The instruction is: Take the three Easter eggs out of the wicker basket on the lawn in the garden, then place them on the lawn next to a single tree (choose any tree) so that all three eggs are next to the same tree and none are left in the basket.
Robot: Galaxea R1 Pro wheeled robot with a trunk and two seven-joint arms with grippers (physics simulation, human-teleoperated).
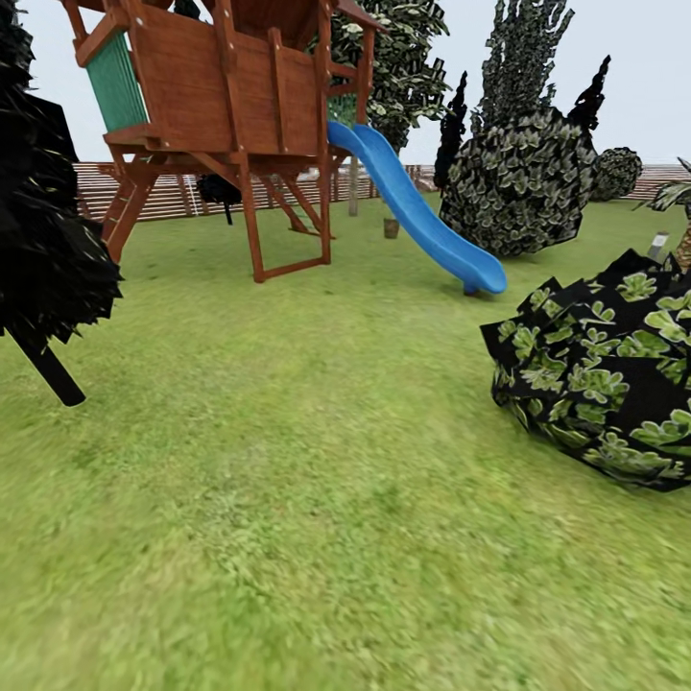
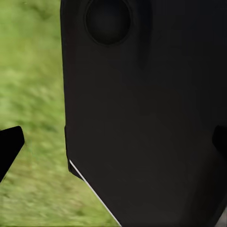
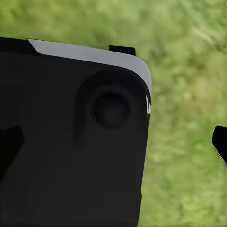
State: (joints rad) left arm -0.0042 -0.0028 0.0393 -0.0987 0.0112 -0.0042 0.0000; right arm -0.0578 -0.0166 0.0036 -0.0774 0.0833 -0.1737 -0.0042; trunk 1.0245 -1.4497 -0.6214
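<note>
Much of the head view is taken up by the lawn (image 1: 317, 499), a broad flat spread of mottled green grass with paler and darker patches, running from the near edge back to a brown horizontal-slat fence (image 1: 106, 187) that closes the garden off. On the far part of the grass stands a wooden playset (image 1: 230, 106) of reddish-brown boards with a green panel on one side, and a blue slide (image 1: 413, 206) curves down from it to touch the ground. Just beside the slide rises a rounded leafy bush (image 1: 523, 182), with tall dark-leaved trees behind it. A second, nearer bush (image 1: 605, 369) with dark foliage and light green leaves sits on the grass at the right of the view. At the left edge a thin-trunked tree (image 1: 48, 230) with a black, ragged crown leans over the turf, its narrow dark trunk slanting down to the ground. In the left wrist view a large black robot body panel (image 2: 146, 118) with a round recess blocks most of the frame, blurred grass shows beside it, and the left gripper (image 2: 116, 142) shows as dark fingertips (image 2: 9, 146) at opposite edges, set wide apart. In the right wrist view a similar black panel (image 3: 71, 151) with a pale edge stands over the grass, and the right gripper (image 3: 116, 142) likewise has its fingertips (image 3: 220, 142) spread far from each other, with nothing pinched.
</note>
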